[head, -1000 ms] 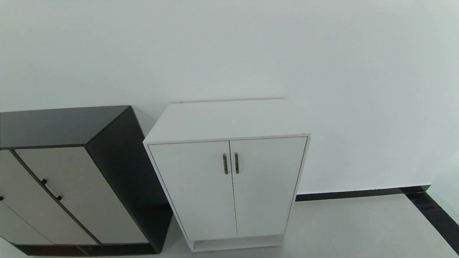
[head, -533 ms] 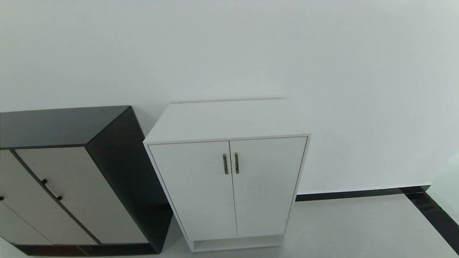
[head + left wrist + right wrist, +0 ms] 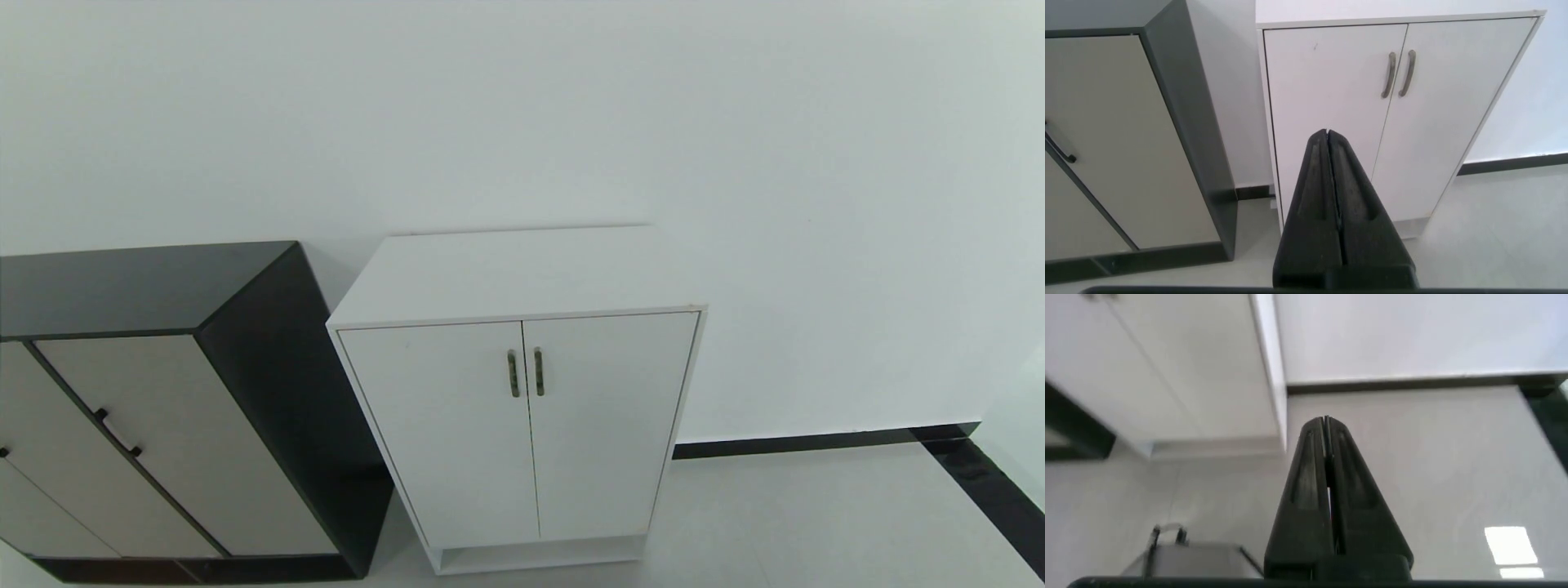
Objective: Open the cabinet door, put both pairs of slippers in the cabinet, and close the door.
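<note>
Facing cabinet [image 3: 1327,77], left end effector [image 3: 1327,133] well apart

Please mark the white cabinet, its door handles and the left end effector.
white cabinet [image 3: 457,425], head view, middle of its left door.
door handles [image 3: 513,373], head view, middle of the left handle.
left end effector [image 3: 1328,135], left wrist view, between its closed fingertips.

Nothing is changing in the head view over the last second. The white cabinet [image 3: 514,273], standing ahead of the left gripper [image 3: 1328,139], is not moving, its double doors [image 3: 604,425] are not swinging, and the camera is not shifting. Whether the left gripper or the right gripper [image 3: 1327,425] is moving cannot be told, as the wrist views offer no earlier moment.
</note>
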You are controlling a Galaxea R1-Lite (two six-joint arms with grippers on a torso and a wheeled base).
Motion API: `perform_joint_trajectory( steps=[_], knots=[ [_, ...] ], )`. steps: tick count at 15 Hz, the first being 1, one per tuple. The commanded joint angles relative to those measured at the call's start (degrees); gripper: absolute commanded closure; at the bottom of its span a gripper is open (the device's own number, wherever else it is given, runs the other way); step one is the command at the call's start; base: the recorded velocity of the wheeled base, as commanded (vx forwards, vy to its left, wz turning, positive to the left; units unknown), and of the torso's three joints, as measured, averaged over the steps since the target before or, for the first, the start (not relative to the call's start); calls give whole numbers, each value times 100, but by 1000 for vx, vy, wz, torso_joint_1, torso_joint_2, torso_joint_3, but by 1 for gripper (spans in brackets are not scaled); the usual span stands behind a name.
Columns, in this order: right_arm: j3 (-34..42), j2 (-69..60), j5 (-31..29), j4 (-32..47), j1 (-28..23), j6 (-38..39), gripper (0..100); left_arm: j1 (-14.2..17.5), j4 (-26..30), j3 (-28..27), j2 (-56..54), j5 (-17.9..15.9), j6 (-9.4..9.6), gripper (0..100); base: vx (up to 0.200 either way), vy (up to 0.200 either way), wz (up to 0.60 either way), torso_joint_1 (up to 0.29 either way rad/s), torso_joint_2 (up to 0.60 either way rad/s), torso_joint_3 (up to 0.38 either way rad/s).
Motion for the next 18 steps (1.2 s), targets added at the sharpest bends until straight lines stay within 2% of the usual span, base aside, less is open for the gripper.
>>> perform_joint_trajectory(
  steps=[1, 4, 18],
  knots=[
    [0, -935, 1, -2, -149, 3, 100, 1, -1, 0, -1, -2, -2, 100, 0, 0, 0, 0, 0, 0],
    [0, -1524, 1, -11, -44, 3, 100, 1, -1, 0, -1, -2, -2, 100, 0, 0, 0, 0, 0, 0],
    [0, -1532, 19, -2, -26, 20, 100, 1, -1, 0, -1, 7, 7, 100, 0, 0, 0, 0, 0, 0]
  ],
)
